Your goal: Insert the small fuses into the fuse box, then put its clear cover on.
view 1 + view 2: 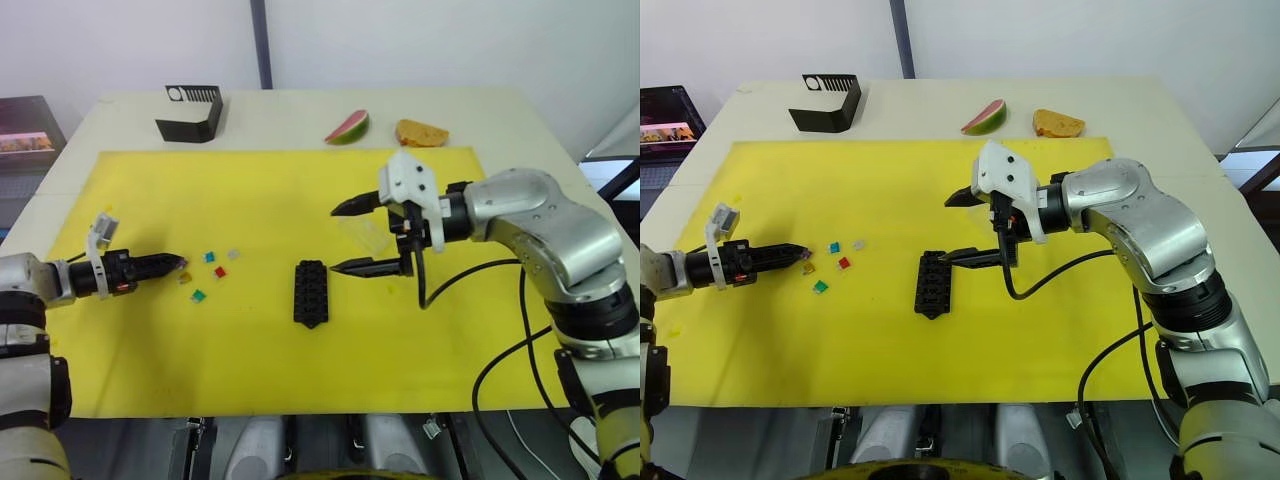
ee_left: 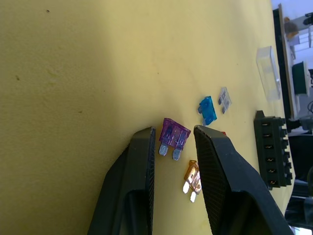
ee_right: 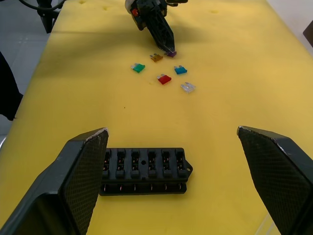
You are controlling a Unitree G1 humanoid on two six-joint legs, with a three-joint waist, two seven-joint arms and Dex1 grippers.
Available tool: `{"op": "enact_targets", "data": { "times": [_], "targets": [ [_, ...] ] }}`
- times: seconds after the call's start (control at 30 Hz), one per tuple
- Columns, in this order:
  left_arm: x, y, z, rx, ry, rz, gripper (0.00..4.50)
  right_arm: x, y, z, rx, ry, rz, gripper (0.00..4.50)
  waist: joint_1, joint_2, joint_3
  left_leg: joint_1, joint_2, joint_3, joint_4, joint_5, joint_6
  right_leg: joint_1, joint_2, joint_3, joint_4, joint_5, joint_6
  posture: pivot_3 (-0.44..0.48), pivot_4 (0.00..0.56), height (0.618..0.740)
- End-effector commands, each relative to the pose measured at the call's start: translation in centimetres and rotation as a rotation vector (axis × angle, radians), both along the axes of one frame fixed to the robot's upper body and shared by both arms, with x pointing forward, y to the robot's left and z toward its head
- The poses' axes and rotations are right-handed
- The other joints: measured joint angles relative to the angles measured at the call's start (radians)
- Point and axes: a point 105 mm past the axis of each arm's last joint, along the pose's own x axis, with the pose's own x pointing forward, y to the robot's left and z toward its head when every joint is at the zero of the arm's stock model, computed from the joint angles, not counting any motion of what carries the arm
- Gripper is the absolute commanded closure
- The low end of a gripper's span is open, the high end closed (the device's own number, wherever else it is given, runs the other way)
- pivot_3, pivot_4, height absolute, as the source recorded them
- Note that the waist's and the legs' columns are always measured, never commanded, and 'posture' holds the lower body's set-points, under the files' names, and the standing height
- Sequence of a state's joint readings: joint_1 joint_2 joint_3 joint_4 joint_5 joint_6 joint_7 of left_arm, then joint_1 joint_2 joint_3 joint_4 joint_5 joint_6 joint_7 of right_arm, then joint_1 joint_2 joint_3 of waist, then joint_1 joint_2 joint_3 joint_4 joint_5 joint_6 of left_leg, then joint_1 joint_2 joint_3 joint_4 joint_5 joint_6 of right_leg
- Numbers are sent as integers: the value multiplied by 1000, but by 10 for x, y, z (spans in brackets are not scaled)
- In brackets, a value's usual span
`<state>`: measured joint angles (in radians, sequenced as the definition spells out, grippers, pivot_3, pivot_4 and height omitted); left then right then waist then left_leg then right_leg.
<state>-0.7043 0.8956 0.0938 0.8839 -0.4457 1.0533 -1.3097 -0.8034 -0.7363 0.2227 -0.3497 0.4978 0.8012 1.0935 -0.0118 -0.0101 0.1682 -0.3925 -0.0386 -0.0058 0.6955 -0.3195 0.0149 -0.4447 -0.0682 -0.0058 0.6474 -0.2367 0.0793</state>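
My left hand (image 2: 173,142) sat part-spread around the purple fuse (image 2: 174,136); my right hand (image 3: 173,183) gaped wide above the fuse box (image 3: 145,171).

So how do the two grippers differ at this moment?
The left gripper is low on the yellow mat, fingers narrowly apart around the purple fuse. The right gripper is spread wide, its fingers either side of the fuse box and holding nothing. Both have two black fingers.

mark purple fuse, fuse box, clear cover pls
purple fuse (image 2: 174,136), left wrist view, on its plastic body.
fuse box (image 1: 311,292), left eye view, middle of its slotted top.
clear cover (image 2: 269,72), left wrist view, on its top face.
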Motion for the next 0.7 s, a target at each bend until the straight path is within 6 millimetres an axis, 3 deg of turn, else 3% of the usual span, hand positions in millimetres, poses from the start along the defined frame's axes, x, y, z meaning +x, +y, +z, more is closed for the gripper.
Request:
{"op": "enact_targets", "data": {
  "times": [0.03, 0.13, 0.4, 0.7],
  "targets": [
    [-4, 8, -4, 24, 14, 24, 3413, -5, -1, 12, 17, -50, 15, 0, 0, 0, 0, 0, 0, 0, 0, 0, 0, 0, 0, 0, 0, 0, 0, 0, 150, 740],
    [-6, 9, -6, 27, 16, 23, 4434, -5, -1, 12, 18, -48, 17, 0, 0, 0, 0, 0, 0, 0, 0, 0, 0, 0, 0, 0, 0, 0, 0, 0, 150, 740],
    [-8, 12, -5, 30, 4, 25, 4480, -5, 1, 9, 14, -46, 26, 0, -1, 0, 0, 0, 0, 0, 0, 0, 0, 0, 0, 0, 0, 0, 0, 0, 150, 740],
    [-7, 12, 9, -1, -48, 27, 4480, -6, 2, 8, 10, -47, 31, 0, -1, 0, 0, 0, 0, 0, 0, 0, 0, 0, 0, 0, 0, 0, 0, 0, 150, 740]
  ]
}}
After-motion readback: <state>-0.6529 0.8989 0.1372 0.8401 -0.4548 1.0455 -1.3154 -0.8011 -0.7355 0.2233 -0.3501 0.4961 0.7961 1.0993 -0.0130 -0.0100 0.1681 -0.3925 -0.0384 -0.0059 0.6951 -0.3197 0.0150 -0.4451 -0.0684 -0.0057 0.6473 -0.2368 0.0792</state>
